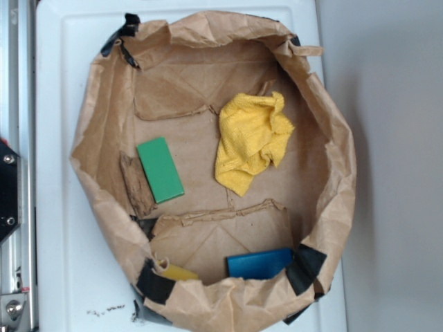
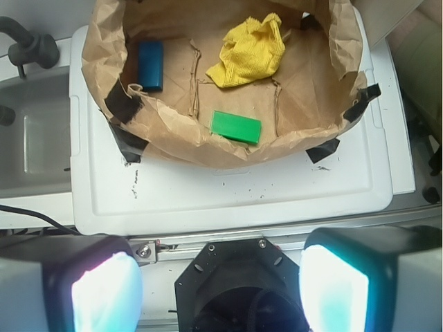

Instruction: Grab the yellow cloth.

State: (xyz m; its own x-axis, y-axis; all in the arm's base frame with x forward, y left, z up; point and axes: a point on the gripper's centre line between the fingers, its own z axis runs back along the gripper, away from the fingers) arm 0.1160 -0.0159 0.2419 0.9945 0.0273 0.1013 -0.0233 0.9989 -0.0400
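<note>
A wide, crumpled brown paper bag (image 1: pixel 332 166) with rolled-down walls sits on a white plastic tray (image 1: pixel 55 62). The wrinkled bright yellow terry cloth (image 1: pixel 250 142) lies on the bag's floor, right of centre, touching nothing else. A flat green rectangular block (image 1: pixel 160 169) lies to its left; a blue rectangular block (image 1: pixel 259 263) rests near the taped rim. In the wrist view the gripper (image 2: pixel 220 285) hangs outside the bag, fingers spread wide, holding nothing.
</note>
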